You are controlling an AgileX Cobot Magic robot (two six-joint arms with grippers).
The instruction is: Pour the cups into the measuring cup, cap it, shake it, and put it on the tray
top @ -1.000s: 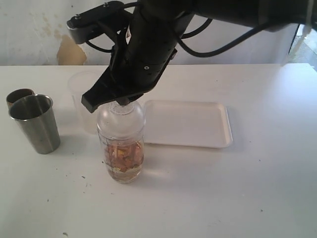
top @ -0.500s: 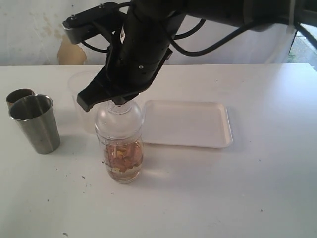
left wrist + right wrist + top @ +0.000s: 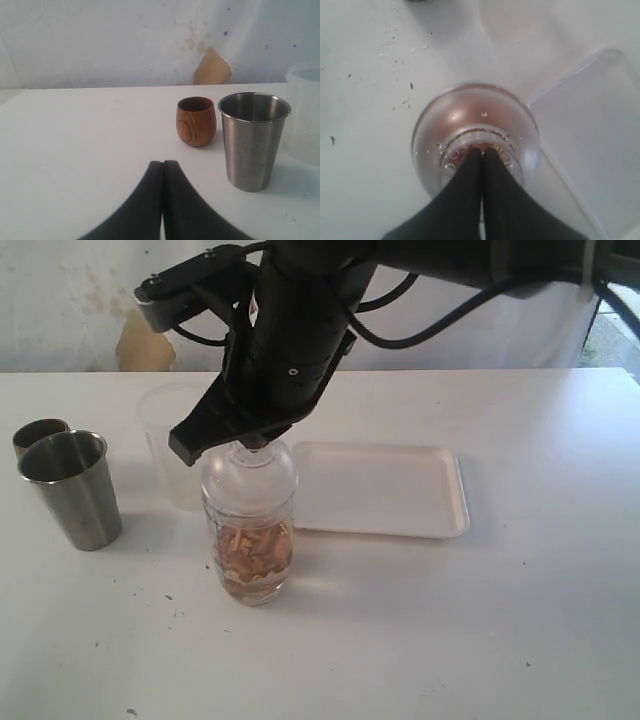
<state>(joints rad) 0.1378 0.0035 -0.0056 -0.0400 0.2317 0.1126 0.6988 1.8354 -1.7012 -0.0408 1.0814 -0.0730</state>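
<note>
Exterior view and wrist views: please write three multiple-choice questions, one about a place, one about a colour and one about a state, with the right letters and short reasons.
1. Where is the measuring cup relative to the tray?
A inside it
B outside it, to its left in the exterior view
C outside it, to its right

2. What colour is the small round cup beside the steel cup?
A blue
B white
C brown

3. How are the left fingers?
A wide open
B shut, holding nothing
C shut on the steel cup

Answers:
1 B, the tray lies to its right.
2 C, brown wood grain shows.
3 B, they meet with nothing between.
</note>
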